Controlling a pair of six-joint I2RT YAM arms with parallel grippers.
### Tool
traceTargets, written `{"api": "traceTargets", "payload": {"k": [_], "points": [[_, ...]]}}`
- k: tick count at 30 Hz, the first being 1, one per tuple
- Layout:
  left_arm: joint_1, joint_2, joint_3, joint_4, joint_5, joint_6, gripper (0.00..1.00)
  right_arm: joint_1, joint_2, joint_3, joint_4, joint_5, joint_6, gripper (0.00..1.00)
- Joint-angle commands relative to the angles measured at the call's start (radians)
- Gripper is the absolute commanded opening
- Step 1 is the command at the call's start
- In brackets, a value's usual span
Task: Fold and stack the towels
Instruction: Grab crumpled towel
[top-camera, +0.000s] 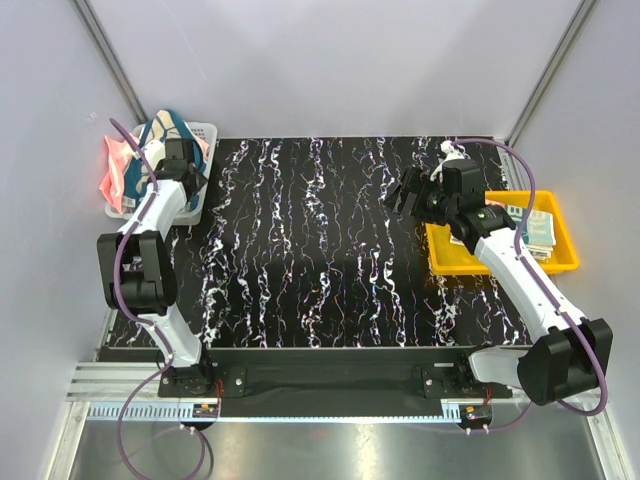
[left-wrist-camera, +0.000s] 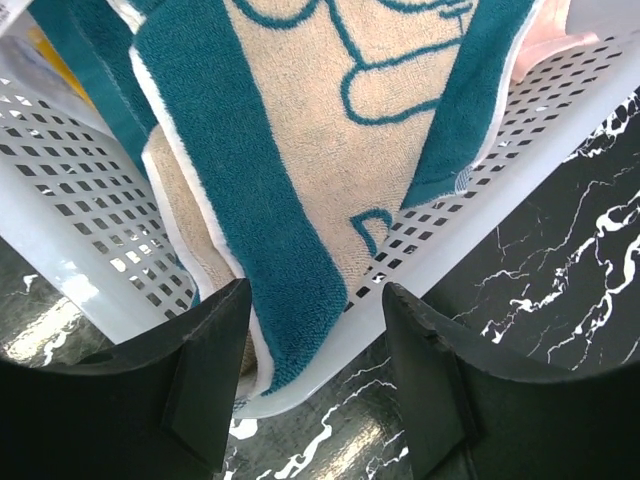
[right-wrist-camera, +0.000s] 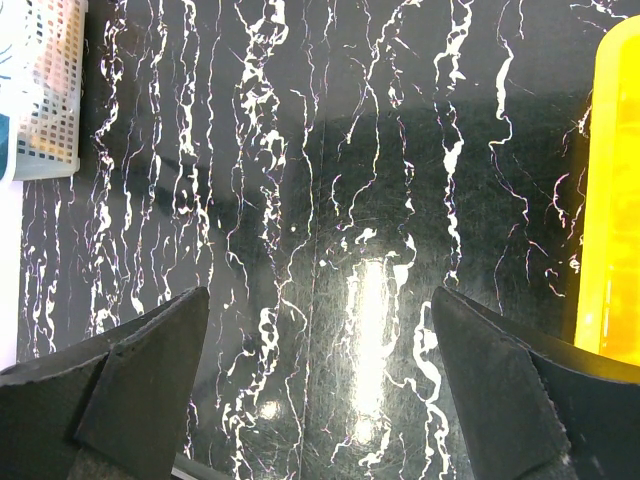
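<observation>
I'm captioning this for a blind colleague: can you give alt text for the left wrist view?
A teal-and-cream towel drapes over the wall of a white mesh basket, its lower corner showing between the jaws of the open left gripper at the bottom of the picture. Black, white-veined table shows at right.

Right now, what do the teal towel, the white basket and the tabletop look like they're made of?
Teal towel: probably cotton terry, fuzzy looped pile. White basket: moulded plastic, smooth, regular square holes. Tabletop: glossy black marble look, white veins, glare; stone or laminate, can't tell.
</observation>
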Motion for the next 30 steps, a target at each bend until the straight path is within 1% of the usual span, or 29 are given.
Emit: {"api": "traceTargets", "payload": {"k": [1, 4, 10, 13, 16, 17, 20, 21, 24, 28, 30], "points": [[0.003, 0.016, 0.016, 0.021, 0.023, 0.002, 0.58, -0.001, -0.023, 0.0, 0.038, -0.009, 0.0, 1.0], [0.004, 0.01, -0.005, 0.017, 0.015, -0.015, 0.57, -0.001, -0.018, 0.008, 0.036, -0.009, -0.003, 1.0], [-0.005, 0.011, -0.033, 0.028, 0.052, -0.014, 0.54, -0.001, -0.012, 0.01, 0.03, -0.003, -0.003, 1.0], [-0.009, 0.013, -0.04, 0.024, 0.049, -0.017, 0.52, -0.001, -0.012, 0.011, 0.027, -0.001, -0.003, 1.0], [-0.011, 0.014, -0.045, 0.014, 0.047, -0.02, 0.45, -0.001, -0.011, 0.014, 0.024, 0.002, -0.005, 1.0], [-0.009, 0.014, -0.043, 0.016, 0.05, -0.018, 0.37, -0.001, -0.011, 0.016, 0.021, 0.002, -0.003, 1.0], [-0.009, 0.008, -0.036, 0.019, 0.056, -0.015, 0.21, -0.001, -0.011, 0.017, 0.021, -0.001, -0.005, 1.0], [-0.011, 0.007, -0.034, 0.016, 0.058, -0.014, 0.13, -0.001, -0.009, 0.019, 0.018, -0.001, -0.005, 1.0], [-0.009, -0.013, -0.016, 0.013, 0.058, 0.002, 0.0, -0.001, -0.011, 0.02, 0.018, -0.001, -0.005, 1.0], [-0.011, -0.085, -0.023, 0.027, 0.041, 0.014, 0.0, -0.001, -0.008, 0.026, 0.015, 0.0, -0.006, 1.0], [-0.012, -0.153, -0.037, 0.056, 0.036, 0.019, 0.0, -0.001, -0.008, 0.03, 0.013, 0.003, -0.008, 1.0]]}}
